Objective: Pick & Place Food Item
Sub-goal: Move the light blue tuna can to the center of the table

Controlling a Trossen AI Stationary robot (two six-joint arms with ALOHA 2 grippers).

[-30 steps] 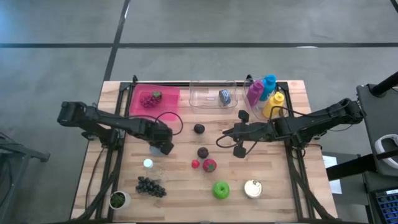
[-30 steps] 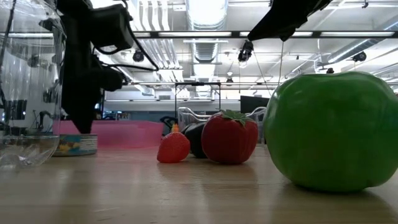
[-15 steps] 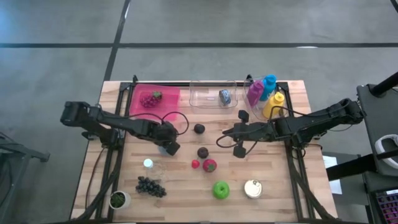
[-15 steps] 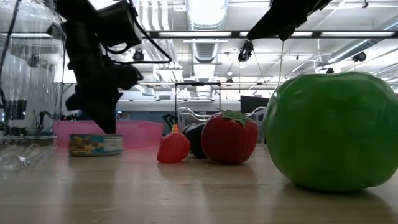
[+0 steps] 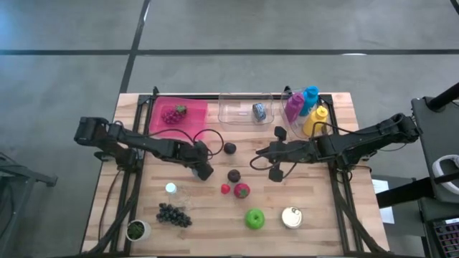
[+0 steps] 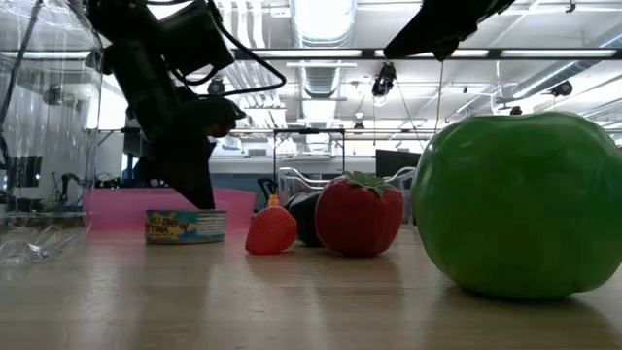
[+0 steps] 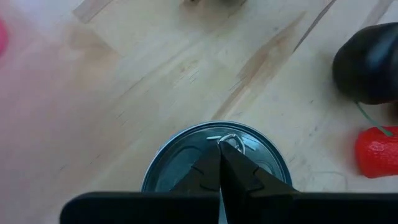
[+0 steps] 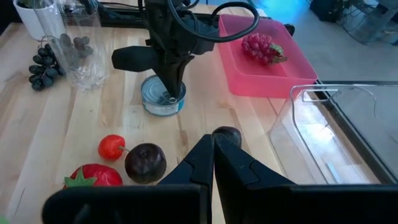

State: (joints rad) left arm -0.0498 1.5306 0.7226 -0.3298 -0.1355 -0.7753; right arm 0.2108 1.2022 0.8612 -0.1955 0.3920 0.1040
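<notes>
1. Bare wood lies open on the table (image 5: 337, 215) along its right edge.
2. The middle is crowded: a dark plum (image 5: 234, 175), small red fruit (image 5: 225, 189) and strawberry (image 5: 242, 190) sit close together.
3. The left gripper (image 5: 206, 173) rests on a tin (image 6: 186, 227), blocking the centre-left.
4. Bottles (image 5: 308, 109) block the far right corner.

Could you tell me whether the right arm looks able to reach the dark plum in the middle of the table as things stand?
Probably yes. The right gripper hangs just beside the dark plum with bare wood between them. The left gripper sits on the tuna can on the plum's other side, off that path.
</notes>
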